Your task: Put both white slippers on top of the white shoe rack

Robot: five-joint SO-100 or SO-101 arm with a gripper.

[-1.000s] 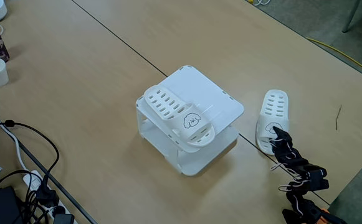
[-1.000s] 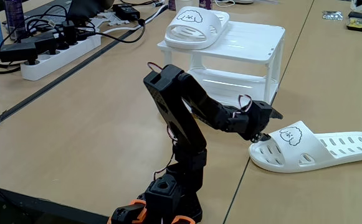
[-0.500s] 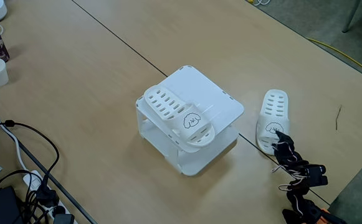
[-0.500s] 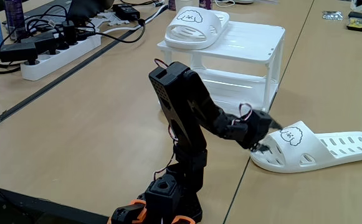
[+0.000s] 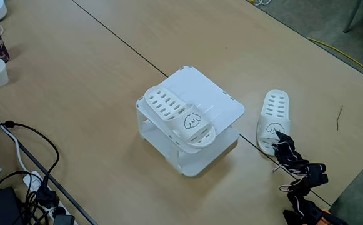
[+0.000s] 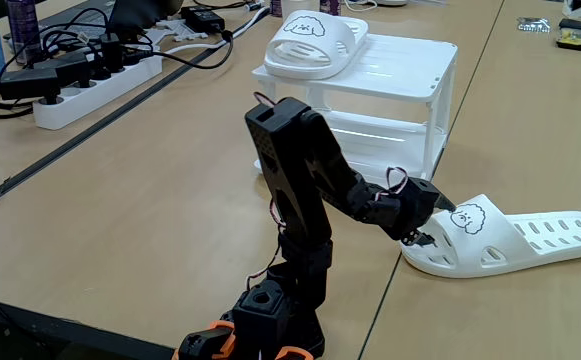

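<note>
White rubber marks both slippers. One slipper (image 6: 310, 40) already lies on the flat top of the white shoe rack (image 6: 410, 60), along one edge, its puppy-face end overhanging the front corner; in the high fixed view that same slipper (image 5: 180, 117) crosses the rack's (image 5: 218, 100) left half diagonally, leaving the right half of the top bare. The other slipper (image 6: 505, 238) lies flat on the wooden bench (image 6: 170, 200), just beside the rack's foot. Its long axis runs roughly left to right in the low fixed view, with the puppy-face strap end at the left, toward the arm, and the vented end stretching away to the right. In the high fixed view this slipper (image 5: 273, 119) lies right of the rack, its long axis nearly up and down the picture, the strap end lowest and nearest the arm. The black pincer (image 6: 422, 222) reaches out low from the arm's base and sits right at that near end, its tip against or just short of the slipper's rim by the puppy face; the high view shows the pincer (image 5: 281, 139) overlapping the same end. So the slipper extends straight away from the pincer, lengthwise along the reach. The pincer is partly open, though its fingers are dark and partly hidden, and it does not clearly hold the slipper. Judging from this, the coming grasp would be at the near rim, followed by a lift up to the rack's bare half.
</note>
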